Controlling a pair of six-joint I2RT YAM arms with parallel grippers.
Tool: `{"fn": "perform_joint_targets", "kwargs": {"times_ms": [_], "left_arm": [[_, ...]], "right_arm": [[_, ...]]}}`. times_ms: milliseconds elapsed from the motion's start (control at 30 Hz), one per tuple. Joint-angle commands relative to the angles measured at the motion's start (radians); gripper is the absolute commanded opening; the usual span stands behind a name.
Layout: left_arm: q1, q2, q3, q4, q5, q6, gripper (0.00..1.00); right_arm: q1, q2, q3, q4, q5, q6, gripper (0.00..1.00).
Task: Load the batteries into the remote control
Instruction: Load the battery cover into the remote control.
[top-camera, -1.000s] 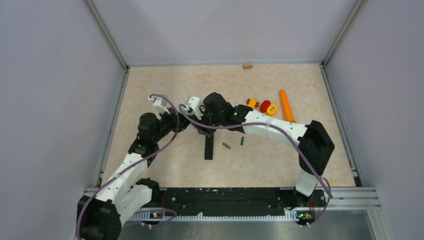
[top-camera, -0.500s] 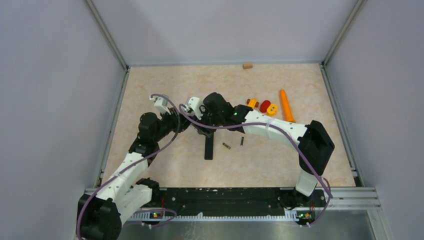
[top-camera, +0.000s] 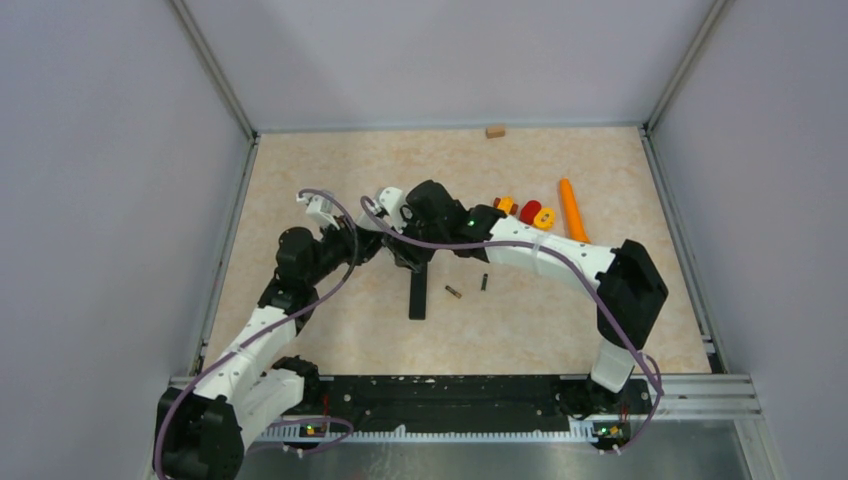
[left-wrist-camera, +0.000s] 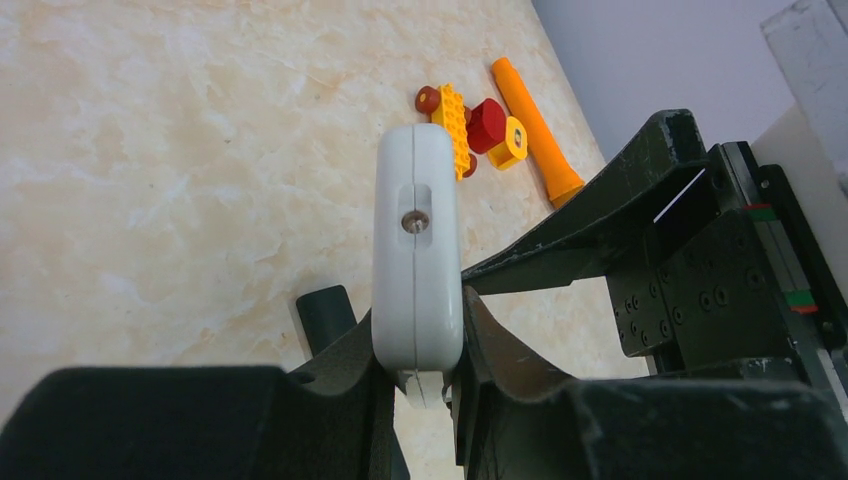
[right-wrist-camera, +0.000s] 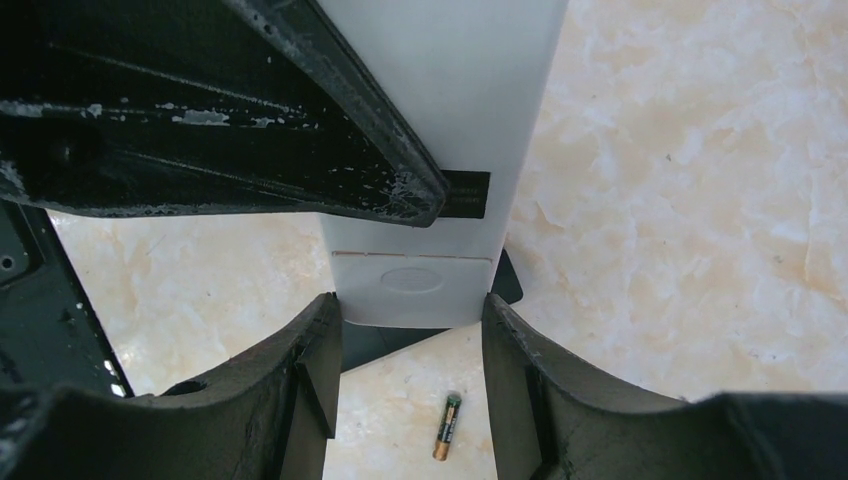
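Observation:
The white remote (left-wrist-camera: 415, 260) stands on edge, clamped between the fingers of my left gripper (left-wrist-camera: 418, 330). My left gripper (top-camera: 372, 243) and right gripper (top-camera: 402, 250) meet over the table's middle. In the right wrist view the remote's end (right-wrist-camera: 415, 285), with an oval-marked cover, sits between the tips of my right gripper (right-wrist-camera: 412, 305), which touch both its sides. A slim black bar (top-camera: 418, 296) lies on the table just below. Two batteries lie loose to its right: one gold and dark (top-camera: 453, 292), also seen in the right wrist view (right-wrist-camera: 446, 426), and one dark (top-camera: 484, 282).
An orange carrot-shaped cone (top-camera: 572, 210) and red and yellow toy pieces (top-camera: 530, 212) lie at the right rear. A small wooden block (top-camera: 494, 131) sits by the back wall. Metal rails edge the table on the left and right.
My right wrist has shifted slightly around the remote. The left arm, black bar and batteries have not moved.

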Motion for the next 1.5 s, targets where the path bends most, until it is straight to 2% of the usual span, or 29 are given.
{"fn": "perform_joint_targets", "kwargs": {"times_ms": [0, 233, 567, 733, 967, 1333, 1467], "left_arm": [[-0.009, -0.015, -0.021, 0.099, 0.108, -0.073, 0.00], [-0.008, -0.025, -0.031, 0.115, 0.147, -0.110, 0.00], [-0.006, -0.010, 0.013, 0.113, 0.205, -0.308, 0.00], [-0.002, -0.019, 0.047, 0.077, 0.196, -0.370, 0.00], [0.019, 0.021, 0.050, 0.110, 0.221, -0.463, 0.00], [0.083, 0.060, 0.042, 0.120, 0.245, -0.506, 0.00], [0.104, 0.070, 0.037, 0.124, 0.255, -0.508, 0.00]], "right_arm": [[-0.023, 0.020, 0.090, 0.047, -0.001, 0.067, 0.46], [-0.029, 0.037, 0.121, 0.037, -0.012, 0.083, 0.47], [-0.027, 0.103, 0.204, -0.052, 0.030, 0.096, 0.49], [-0.028, 0.107, 0.208, -0.089, 0.038, 0.106, 0.50], [-0.028, 0.116, 0.239, -0.150, 0.036, 0.106, 0.55], [-0.028, 0.131, 0.284, -0.208, 0.077, 0.137, 0.59], [-0.028, 0.132, 0.288, -0.198, 0.073, 0.144, 0.65]]}}
